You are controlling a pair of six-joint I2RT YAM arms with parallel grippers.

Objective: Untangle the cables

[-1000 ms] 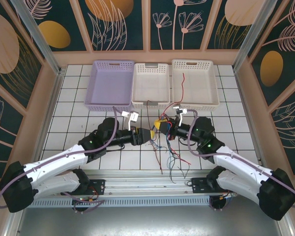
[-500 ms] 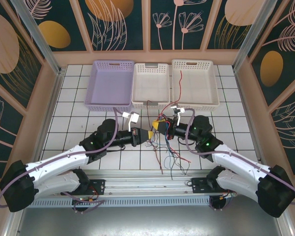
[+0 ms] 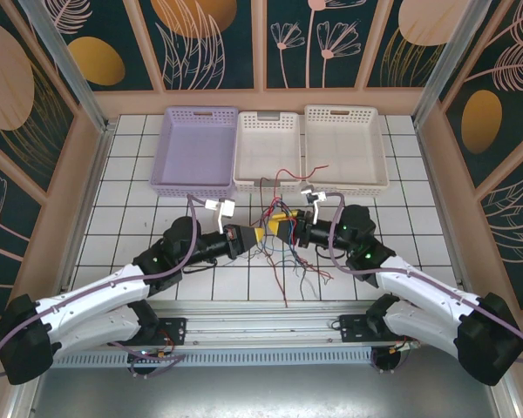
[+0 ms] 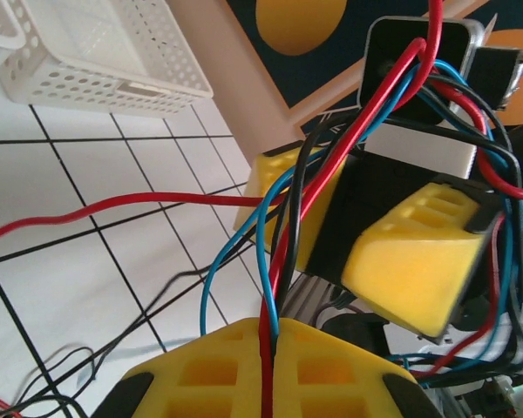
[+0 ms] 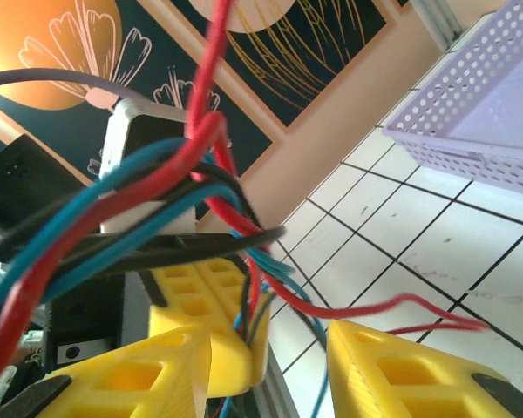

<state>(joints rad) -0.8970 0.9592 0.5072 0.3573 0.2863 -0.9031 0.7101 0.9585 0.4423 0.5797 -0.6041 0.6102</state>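
Left gripper (image 4: pixel 268 341): fingers pressed together, clamped on the cables. A red strand and a blue strand rise straight out of the seam between its yellow pads.

Right gripper (image 5: pixel 270 335): yellow fingers stand apart, with the left gripper's closed tips just ahead of the gap.

Gripper tips: the two point at each other over the middle of the table (image 3: pixel 131 200) and are close together.

Cables (image 3: pixel 288 252): a tangle of red, blue and black strands hangs between the two tips. From the left wrist, several strands loop up and over the body of the right gripper.

Loose ends: these trail on the tiles below and behind both tips, toward the arm bases.

Long red strand: it runs from the tangle out past the tips and ends over the inside of the right white basket.

Purple basket (image 3: pixel 196 152): well beyond the left gripper, off to its left.

Middle white basket (image 3: pixel 267 144): straight beyond the meeting point of the tips.

Right white basket (image 3: pixel 345 144): beyond the right gripper, touching the middle one.
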